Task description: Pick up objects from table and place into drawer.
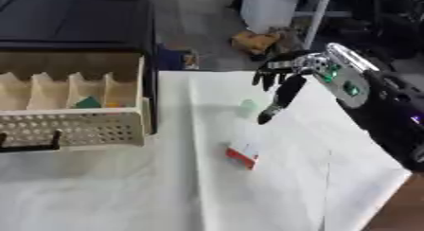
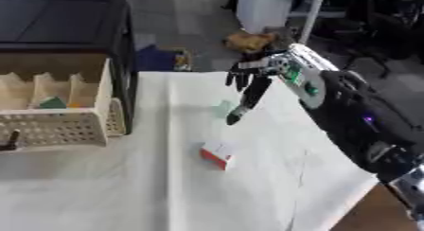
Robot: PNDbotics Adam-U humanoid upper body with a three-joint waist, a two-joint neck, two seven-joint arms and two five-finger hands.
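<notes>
A small white and red box (image 1: 243,155) lies on the white table cloth (image 1: 165,187), near the middle. A pale green small thing (image 1: 248,105) sits farther back on the cloth. My right hand (image 1: 280,82) hangs above the table's far right part, fingers bent and tips pointing down, open, with its longest fingertip just right of the green thing. It holds nothing. The drawer (image 1: 75,107) stands pulled out at the left, with wooden dividers and a perforated front. In it lie a green piece (image 1: 87,102) and an orange piece (image 1: 113,104). My left hand is out of sight.
A black cabinet (image 1: 75,17) rises behind the drawer. The drawer's dark handle (image 1: 29,145) juts toward me at the left edge. The table's right edge runs diagonally under my right forearm (image 1: 389,111). Beyond the table, floor clutter and a white post (image 1: 269,5) show.
</notes>
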